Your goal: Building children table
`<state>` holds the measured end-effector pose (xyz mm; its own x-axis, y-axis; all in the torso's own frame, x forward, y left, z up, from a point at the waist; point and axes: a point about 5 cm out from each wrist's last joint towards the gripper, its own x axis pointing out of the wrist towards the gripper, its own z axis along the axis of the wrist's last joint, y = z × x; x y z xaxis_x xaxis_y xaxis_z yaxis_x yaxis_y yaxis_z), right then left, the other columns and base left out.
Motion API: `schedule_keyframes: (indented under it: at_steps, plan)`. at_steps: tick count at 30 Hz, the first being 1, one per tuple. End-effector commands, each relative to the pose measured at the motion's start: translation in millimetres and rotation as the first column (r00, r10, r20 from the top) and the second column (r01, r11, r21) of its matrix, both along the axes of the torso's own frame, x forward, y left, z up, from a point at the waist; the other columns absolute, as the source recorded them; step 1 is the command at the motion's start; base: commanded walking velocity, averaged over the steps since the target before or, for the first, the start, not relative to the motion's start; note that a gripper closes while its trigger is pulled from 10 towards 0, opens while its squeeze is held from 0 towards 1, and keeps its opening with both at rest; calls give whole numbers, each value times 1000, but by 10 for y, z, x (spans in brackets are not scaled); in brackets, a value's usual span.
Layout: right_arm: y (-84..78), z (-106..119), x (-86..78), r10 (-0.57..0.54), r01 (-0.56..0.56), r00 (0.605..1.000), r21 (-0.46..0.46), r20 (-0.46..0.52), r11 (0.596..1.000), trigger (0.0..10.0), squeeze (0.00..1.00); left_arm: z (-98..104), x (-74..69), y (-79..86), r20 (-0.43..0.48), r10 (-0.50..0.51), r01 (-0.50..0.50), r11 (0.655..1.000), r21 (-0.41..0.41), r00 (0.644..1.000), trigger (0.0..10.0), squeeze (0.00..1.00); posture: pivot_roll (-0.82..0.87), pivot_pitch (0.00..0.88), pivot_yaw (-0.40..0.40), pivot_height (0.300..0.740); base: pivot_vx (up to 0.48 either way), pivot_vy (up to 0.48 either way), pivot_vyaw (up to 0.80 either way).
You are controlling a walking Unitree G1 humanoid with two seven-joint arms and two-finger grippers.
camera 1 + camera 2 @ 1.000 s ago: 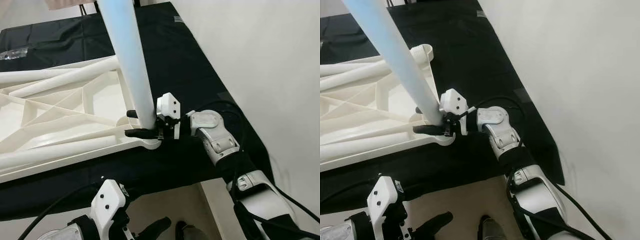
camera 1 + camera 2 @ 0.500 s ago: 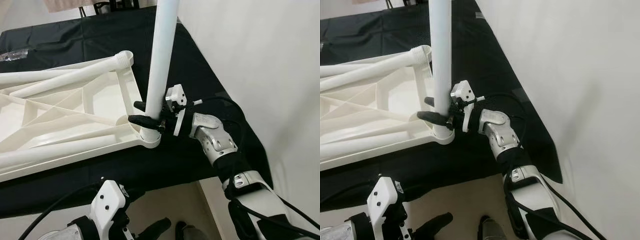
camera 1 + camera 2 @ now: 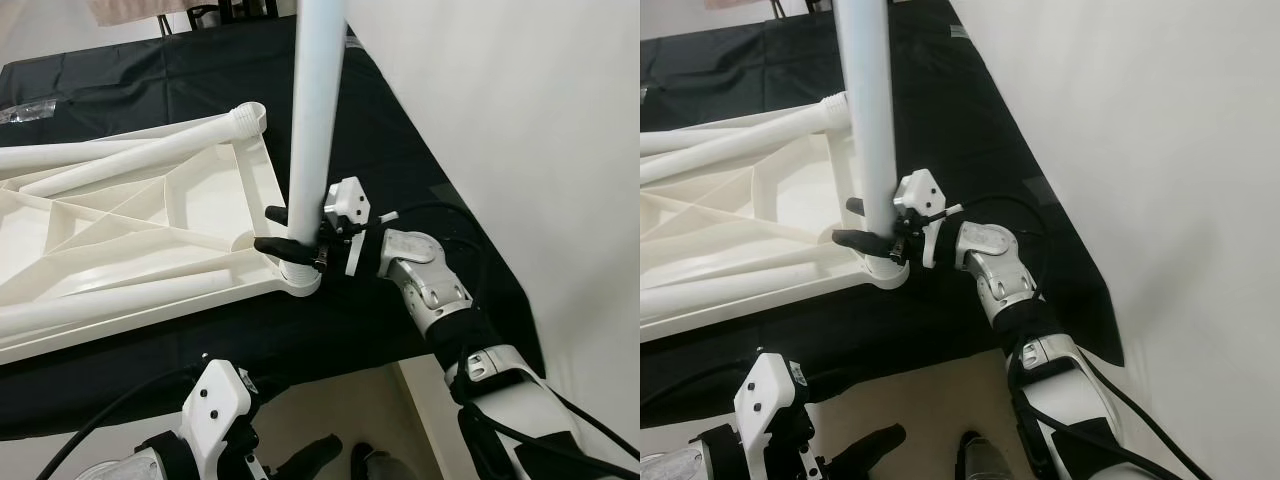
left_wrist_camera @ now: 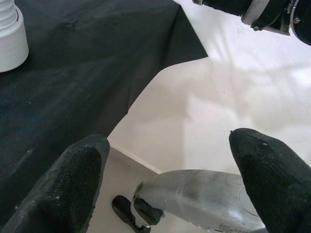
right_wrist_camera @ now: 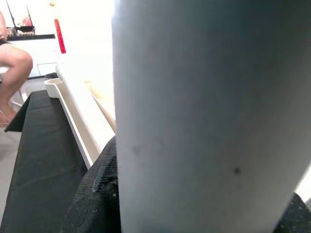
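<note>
The white table leg [image 3: 312, 130] stands nearly upright, its long axis leaning slightly toward 1 o'clock, foot seated in the corner socket [image 3: 297, 275] of the upturned children table [image 3: 120, 230]. The right end effector [image 3: 288, 229] reaches in from 3 o'clock, forearm bent, fingers clenched around the leg just above the socket. The left end effector [image 4: 170, 179] hangs released in front of the black-covered tabletop [image 3: 380, 150]. Another leg [image 3: 130, 160] lies flat at 10 o'clock.

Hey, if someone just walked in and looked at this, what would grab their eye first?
Probably the long white table leg standing upright at the near corner socket of the upside-down white tabletop, with the right gripper closing its jaws around the leg's base. The tabletop lies on a black cloth beside a pale wall, with other legs lying across it. The left gripper hangs open in front of the edge.
</note>
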<state>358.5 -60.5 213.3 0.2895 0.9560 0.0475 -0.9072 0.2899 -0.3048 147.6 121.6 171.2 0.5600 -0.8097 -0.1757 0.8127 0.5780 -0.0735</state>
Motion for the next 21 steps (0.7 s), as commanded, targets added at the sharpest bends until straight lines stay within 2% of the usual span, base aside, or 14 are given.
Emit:
schedule_keyframes:
  at_steps: [1,4,16,18,19,20,21]
  plan:
    - [-154,-568,-60,-48,27,997,-315,-60,949,10000,0,-28,-21,8,-26,-4,4,1000,9,1000,10000,0,46,331,-12,740,0,0,0]
    - [-162,-587,-67,-34,14,998,-357,-49,934,10000,0,-27,-18,5,-25,-3,3,1000,8,1000,10000,0,45,331,-15,740,0,0,0]
    - [-180,-639,-43,-64,43,997,-398,-41,916,10000,0,-24,-11,-3,-22,-1,1,1000,5,1000,10000,0,45,332,-17,740,0,0,0]
    - [-193,-647,12,-141,119,990,-421,-22,899,10000,0,-24,-13,-5,-23,-1,1,1000,4,1000,10000,0,42,333,-19,740,0,0,0]
    - [-195,-637,68,-243,216,970,-410,-13,886,10000,0,-28,-16,-7,-23,0,0,1000,4,1000,10000,0,29,331,-32,740,0,0,0]
    - [-195,-637,68,-243,216,970,-410,-13,886,10000,0,-28,-16,-7,-23,0,0,1000,4,1000,10000,0,29,331,-32,740,0,0,0]
    - [-210,-618,137,-397,364,918,-379,-10,851,10000,0,-31,-18,-10,-23,1,-1,1000,3,1000,10000,0,24,330,-37,740,0,0,0]
